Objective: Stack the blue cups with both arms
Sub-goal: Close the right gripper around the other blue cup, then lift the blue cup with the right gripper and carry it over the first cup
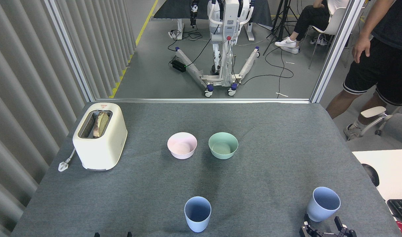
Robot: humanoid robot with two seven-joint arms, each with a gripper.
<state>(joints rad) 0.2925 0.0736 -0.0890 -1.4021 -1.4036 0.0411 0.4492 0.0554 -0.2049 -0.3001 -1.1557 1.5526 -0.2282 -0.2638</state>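
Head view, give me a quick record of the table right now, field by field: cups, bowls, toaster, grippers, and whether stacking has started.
cups: two blue cups, both upright and apart; near cup at bottom centre, right cup near the table's right edge
bowls: pink bowl beside mint green bowl, mid-table, not touching
toaster: cream toaster at far left, bread in its slot
right gripper: fingers spread, just below the right cup, not holding it
left gripper: only two dark tips at the bottom edge
stacking: not begun
bystander: person standing beyond the table's far right corner
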